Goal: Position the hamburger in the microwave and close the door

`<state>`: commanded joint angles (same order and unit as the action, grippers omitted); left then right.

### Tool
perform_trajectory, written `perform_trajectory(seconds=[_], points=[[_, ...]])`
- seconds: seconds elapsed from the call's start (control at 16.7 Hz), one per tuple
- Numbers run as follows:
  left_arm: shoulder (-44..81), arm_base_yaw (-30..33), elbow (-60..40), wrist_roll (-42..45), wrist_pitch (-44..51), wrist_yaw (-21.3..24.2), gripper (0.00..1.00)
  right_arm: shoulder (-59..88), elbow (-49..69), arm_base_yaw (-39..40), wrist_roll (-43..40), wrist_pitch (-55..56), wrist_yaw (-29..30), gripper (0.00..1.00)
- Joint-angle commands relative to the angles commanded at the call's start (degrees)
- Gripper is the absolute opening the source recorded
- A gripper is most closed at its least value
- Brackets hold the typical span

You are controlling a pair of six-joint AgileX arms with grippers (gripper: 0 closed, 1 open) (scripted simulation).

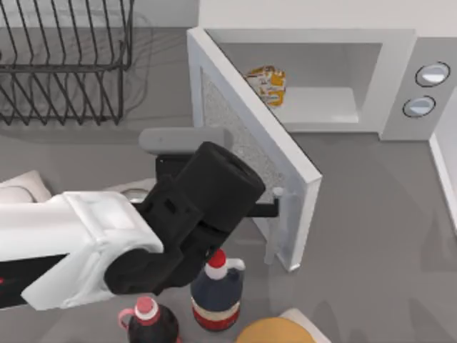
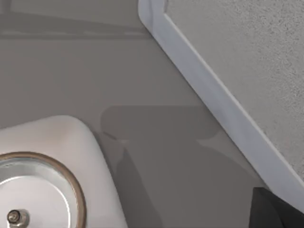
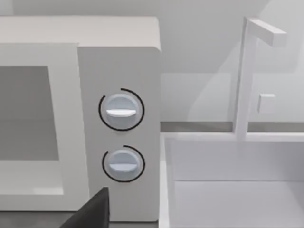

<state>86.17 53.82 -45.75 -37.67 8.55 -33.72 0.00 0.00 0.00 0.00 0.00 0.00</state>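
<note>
From above, the small cream-white wrapped hamburger (image 1: 266,85) with orange patches already sits inside the large white box microwave (image 1: 371,43). Its white slab door (image 1: 246,136) stands ajar, swung toward the left arm (image 1: 143,236), which is nearer (jaws hidden, state unknowable).

Left wrist view: the door's speckled window close by.

Right wrist view: two dials, cavity cut off.

My left arm (image 1: 107,243) comes in from the top view's left edge and reaches toward the middle of the scene, its white forearm giving way to a black wrist that slants up and to the right. The black wrist housing (image 1: 214,189) covers the left hand from above, so I cannot tell how its fingers stand. A dark corner of my right hand (image 3: 92,213) edges into the right wrist view.
</note>
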Motion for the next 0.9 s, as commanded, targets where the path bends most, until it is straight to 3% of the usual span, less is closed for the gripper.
perform_trajectory(seconds=[0.24, 0.9], points=[[1.2, 0.4, -2.0, -1.0, 0.6, -1.0, 0.0, 0.0, 0.0, 0.0, 0.0, 0.0, 0.0, 1.0], [17.7, 9.4, -20.8, -9.3, 8.3, -5.8, 0.0, 0.0, 0.0, 0.0, 0.0, 0.0, 0.0, 1.0]])
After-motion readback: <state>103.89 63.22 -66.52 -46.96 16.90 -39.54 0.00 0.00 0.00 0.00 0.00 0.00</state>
